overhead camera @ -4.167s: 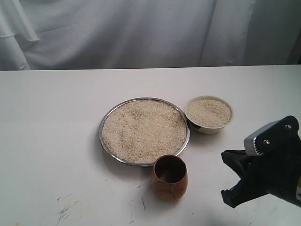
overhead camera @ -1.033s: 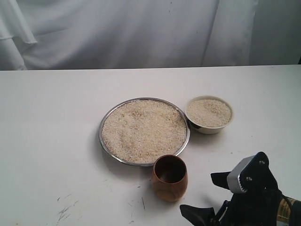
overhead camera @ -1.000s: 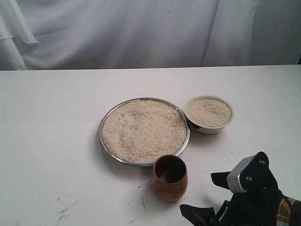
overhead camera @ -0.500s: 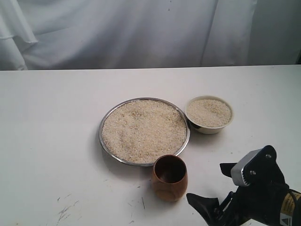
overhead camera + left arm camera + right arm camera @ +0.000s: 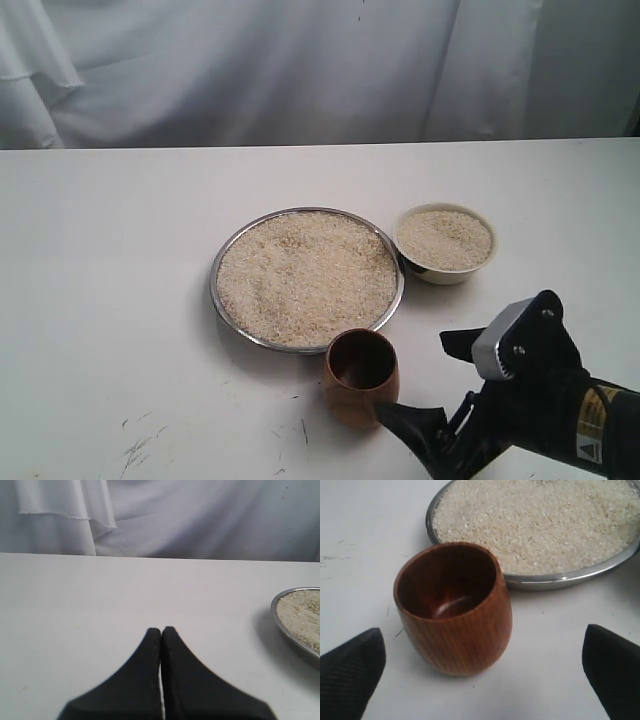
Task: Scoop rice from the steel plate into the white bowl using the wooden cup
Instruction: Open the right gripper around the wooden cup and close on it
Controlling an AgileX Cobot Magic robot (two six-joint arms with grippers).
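Observation:
The steel plate (image 5: 218,262) lies mid-table, covered by a flat heap of rice (image 5: 305,275). To its right stands the white bowl (image 5: 445,243), also holding rice. The wooden cup (image 5: 360,377) stands upright and empty just in front of the plate. My right gripper (image 5: 425,385) is open, low over the table, right of the cup. Its near finger's tip reaches the cup's lower right side. In the right wrist view the cup (image 5: 454,610) stands between the wide-spread fingers, with the plate (image 5: 555,580) behind it. My left gripper (image 5: 161,630) is shut on nothing, over bare table, left of the plate's rim (image 5: 290,637).
A white cloth backdrop (image 5: 300,70) hangs behind the white table (image 5: 100,300). Dark scuff marks (image 5: 135,450) spot the table's near left part.
My right gripper has come down from higher on the right, shifted left and closed in on the cup, opening wide. Cup, plate and bowl have not moved.

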